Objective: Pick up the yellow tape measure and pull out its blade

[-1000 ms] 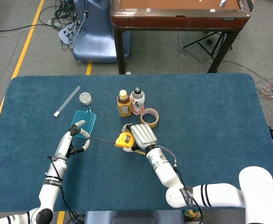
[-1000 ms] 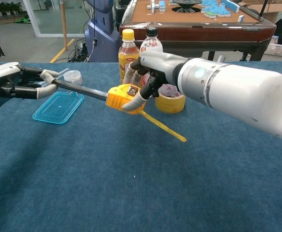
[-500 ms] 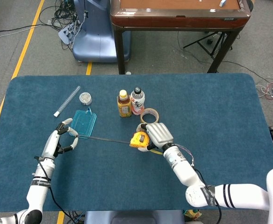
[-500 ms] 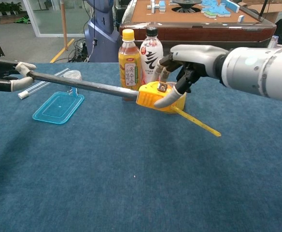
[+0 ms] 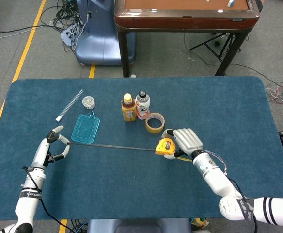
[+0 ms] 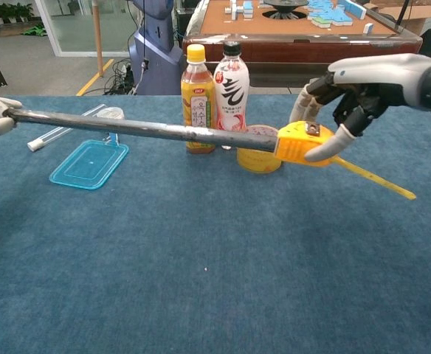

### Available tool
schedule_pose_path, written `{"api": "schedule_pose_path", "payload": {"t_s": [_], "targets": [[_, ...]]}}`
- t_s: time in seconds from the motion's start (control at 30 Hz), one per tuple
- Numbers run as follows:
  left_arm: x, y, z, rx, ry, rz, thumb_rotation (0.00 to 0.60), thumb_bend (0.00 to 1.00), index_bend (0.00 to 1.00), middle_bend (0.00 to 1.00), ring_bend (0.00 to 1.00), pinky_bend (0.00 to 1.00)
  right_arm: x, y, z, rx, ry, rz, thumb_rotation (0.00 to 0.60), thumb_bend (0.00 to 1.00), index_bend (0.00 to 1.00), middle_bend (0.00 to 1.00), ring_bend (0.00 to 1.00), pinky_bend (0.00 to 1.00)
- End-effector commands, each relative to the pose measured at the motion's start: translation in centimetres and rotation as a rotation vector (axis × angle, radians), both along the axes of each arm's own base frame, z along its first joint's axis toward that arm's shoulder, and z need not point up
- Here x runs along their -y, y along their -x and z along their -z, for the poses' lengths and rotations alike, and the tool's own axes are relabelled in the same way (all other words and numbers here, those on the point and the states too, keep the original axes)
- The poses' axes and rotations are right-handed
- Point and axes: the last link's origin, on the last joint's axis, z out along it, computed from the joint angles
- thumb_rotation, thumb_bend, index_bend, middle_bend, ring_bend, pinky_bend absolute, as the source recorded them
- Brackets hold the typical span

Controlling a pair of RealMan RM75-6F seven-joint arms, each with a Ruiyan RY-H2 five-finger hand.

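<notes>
Yellow tape measure (image 5: pixel 165 146): compact yellow case with a small dark patch on its top face, held above the blue table near its middle, just in front of the tape roll in the chest view. Blade (image 6: pixel 142 127): drawn out in a long, dark, nearly straight run toward the table's left side, clear of the surface. A thin yellow strap (image 6: pixel 374 179) trails from the case's opposite end.

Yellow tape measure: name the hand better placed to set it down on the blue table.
Right. The right hand grips the yellow tape measure case well above the cloth; the left hand only pinches the dark blade's tip.
</notes>
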Motion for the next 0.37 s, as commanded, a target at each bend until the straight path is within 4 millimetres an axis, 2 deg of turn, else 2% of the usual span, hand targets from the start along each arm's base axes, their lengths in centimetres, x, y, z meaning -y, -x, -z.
{"api": "schedule_pose_path", "payload": {"t_s": [0.03, 0.17, 0.37], "targets": [[0.2, 0.4, -0.3, 0.001, -0.001, -0.012, 0.6, 0.43, 0.54, 0.13, 0.0, 0.0, -0.6, 1.3, -0.5, 0.0, -0.008, 0.027, 0.6, 0.71, 0.78, 0.76, 0.74, 0.42], [0.4, 0.8, -0.7, 0.0, 0.0, -0.021, 0.6, 0.43, 0.54, 0.13, 0.0, 0.0, -0.7, 2.3, -1.1, 0.003, -0.003, 0.047, 0.6, 0.71, 0.78, 0.76, 0.74, 0.42], [0.5, 1.0, -0.8, 0.003, -0.002, -0.032, 0.6, 0.43, 0.54, 0.13, 0.0, 0.0, -0.5, 2.9, -1.6, 0.006, 0.0, 0.051, 0.6, 0.71, 0.78, 0.76, 0.74, 0.42]]}}
